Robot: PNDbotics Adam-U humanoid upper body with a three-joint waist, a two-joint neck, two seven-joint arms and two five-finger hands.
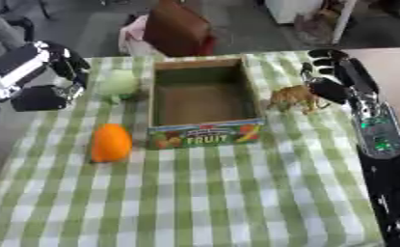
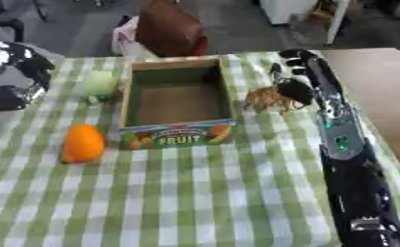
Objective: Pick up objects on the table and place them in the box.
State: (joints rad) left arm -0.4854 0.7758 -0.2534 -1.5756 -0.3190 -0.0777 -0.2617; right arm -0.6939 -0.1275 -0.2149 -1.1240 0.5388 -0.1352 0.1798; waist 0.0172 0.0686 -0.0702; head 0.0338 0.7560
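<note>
Right hand (image 1: 331, 72): fingers relaxed, by the toy animal (image 1: 297, 98), contact unclear.
Left hand (image 1: 55, 77): hovering open and empty.
Box (image 1: 205, 124): sitting empty.

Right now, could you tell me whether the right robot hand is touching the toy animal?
Cannot tell. In the left eye view the right robot hand overlaps the brown toy animal beside the box, but neither view plainly shows contact or a gap.
</note>
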